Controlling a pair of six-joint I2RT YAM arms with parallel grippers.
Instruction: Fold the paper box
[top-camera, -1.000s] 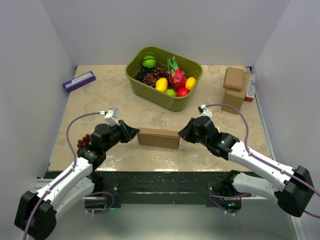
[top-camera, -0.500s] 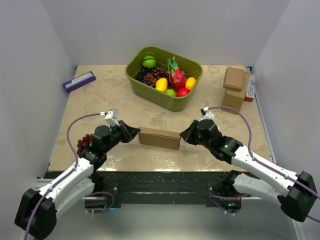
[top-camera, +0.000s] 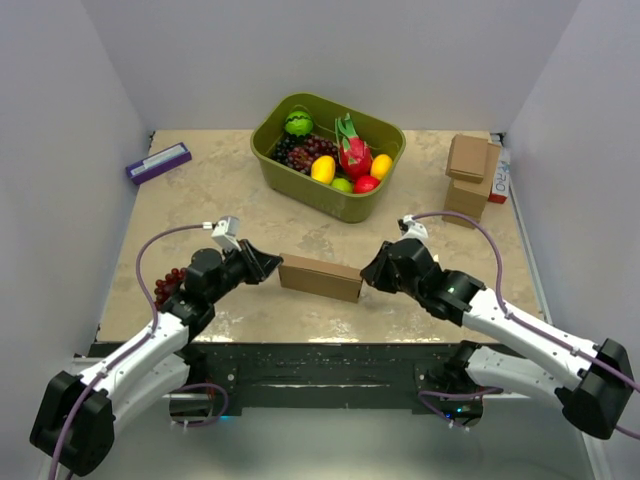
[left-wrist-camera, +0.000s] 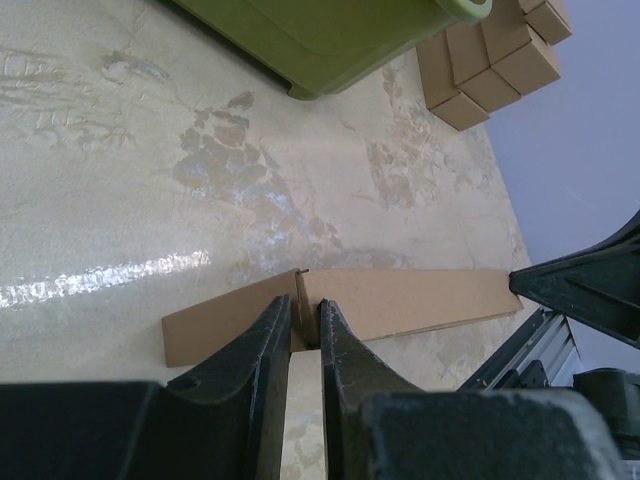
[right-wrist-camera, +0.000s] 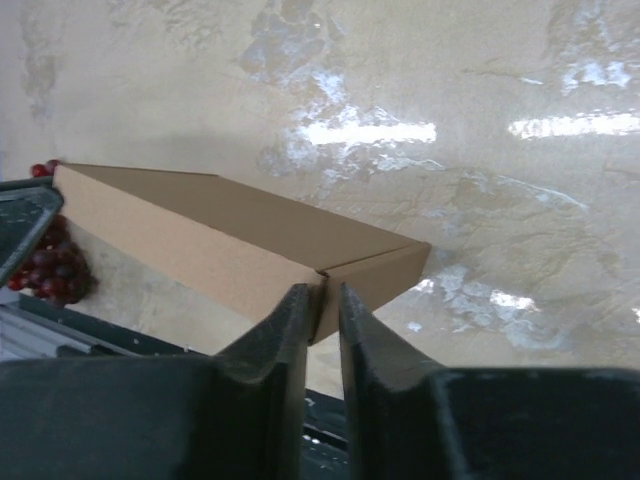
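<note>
The paper box (top-camera: 320, 277) is a thin brown cardboard mailer, folded shut, held between my two arms near the table's front edge. My left gripper (top-camera: 272, 268) is shut on its left end; in the left wrist view the fingers (left-wrist-camera: 262, 345) pinch a corner edge of the box (left-wrist-camera: 400, 300). My right gripper (top-camera: 368, 272) is starting to open at its right end; in the right wrist view the fingers (right-wrist-camera: 290, 320) are still at the near corner of the box (right-wrist-camera: 230, 235). The box looks lifted a little off the table.
A green bin (top-camera: 327, 156) of toy fruit stands behind the box. A stack of small brown boxes (top-camera: 468, 178) is at the back right. A purple box (top-camera: 158, 162) lies at the back left. Red grapes (top-camera: 168, 284) lie by my left arm.
Both grippers and the box have shifted slightly to the right and forward. The box's tilt changed a little. The left grip is the same; the right gripper has begun to open.
</note>
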